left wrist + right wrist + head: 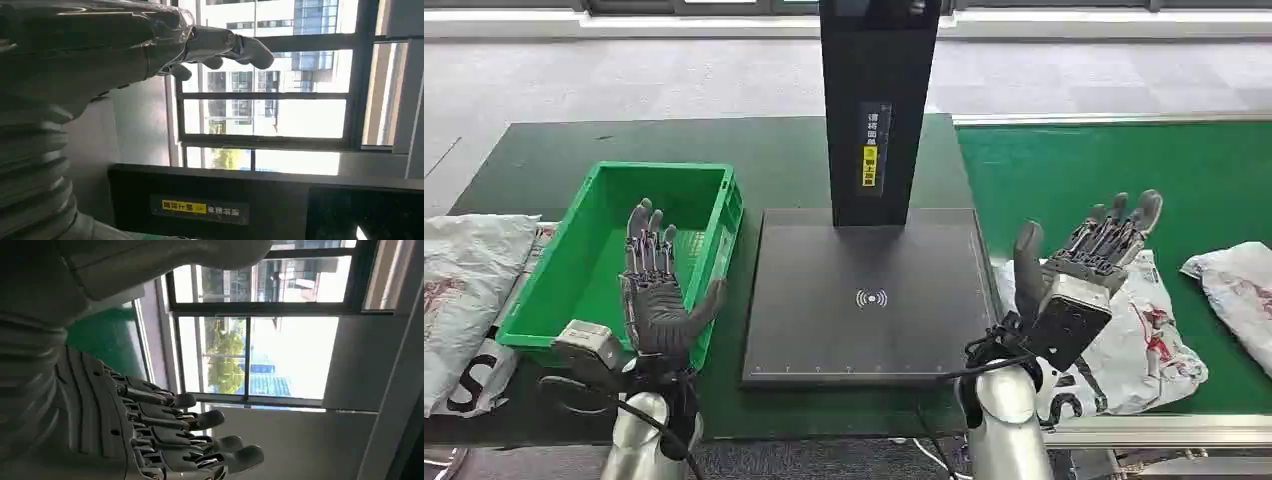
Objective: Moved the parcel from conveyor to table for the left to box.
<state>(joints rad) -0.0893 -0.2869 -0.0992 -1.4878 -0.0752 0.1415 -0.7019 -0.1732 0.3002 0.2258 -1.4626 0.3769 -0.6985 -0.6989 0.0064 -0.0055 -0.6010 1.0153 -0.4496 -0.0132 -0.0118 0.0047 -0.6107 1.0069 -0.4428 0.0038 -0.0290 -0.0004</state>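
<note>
Both hands are raised with fingers spread, nothing held: left hand [656, 290] over the green box [594, 262], right hand [1079, 270] above the parcel [1139, 340], which is lying on the green conveyor [1114, 170].

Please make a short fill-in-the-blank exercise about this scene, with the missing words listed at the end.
1. The crate beside the scanner platform has the colour ____.
2. The left hand holds ____.
3. The right hand is raised over a white parcel that lies on the ____.
4. The tall column on the platform is ____ in colour.

Missing words: green; nothing; conveyor; black
</note>
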